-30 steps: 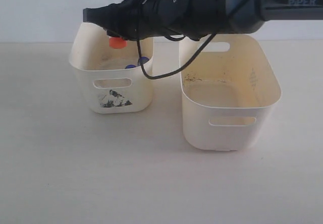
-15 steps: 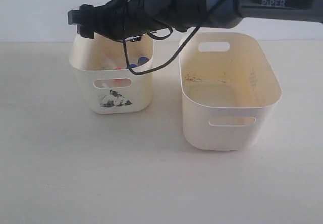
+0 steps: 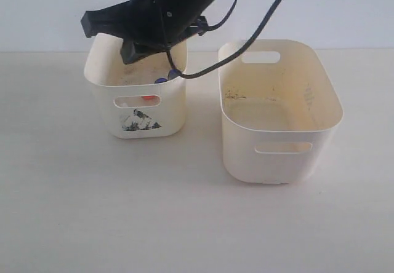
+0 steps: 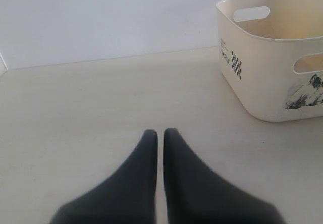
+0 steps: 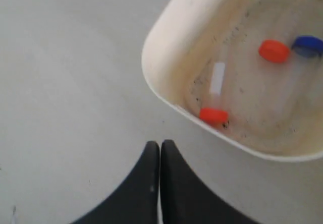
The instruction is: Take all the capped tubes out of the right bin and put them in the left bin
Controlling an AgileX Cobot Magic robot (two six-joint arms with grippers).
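The left bin (image 3: 165,114), small and cream with a black picture, holds the capped tubes. In the right wrist view the left bin (image 5: 160,80) contains an orange-red-capped tube (image 5: 214,114), a second orange-red cap (image 5: 274,51) and a blue cap (image 5: 308,43). The exterior view shows two blue caps (image 3: 174,74) and a red cap (image 3: 148,98) through the slot handle. My right gripper (image 3: 88,23) (image 5: 160,144) reaches across above the left bin's far left rim, shut and holding nothing. My left gripper (image 4: 157,131) is shut over bare table beside the left bin (image 4: 255,72). No tube shows in the right bin (image 3: 283,162).
A black cable (image 3: 203,70) hangs from the right arm over the gap between the bins. A pale wall runs behind the table. The left arm is outside the exterior view.
A second ago my right gripper held an orange-red-capped tube over the left bin. The tube now lies in the bin, and the arm has swung sideways.
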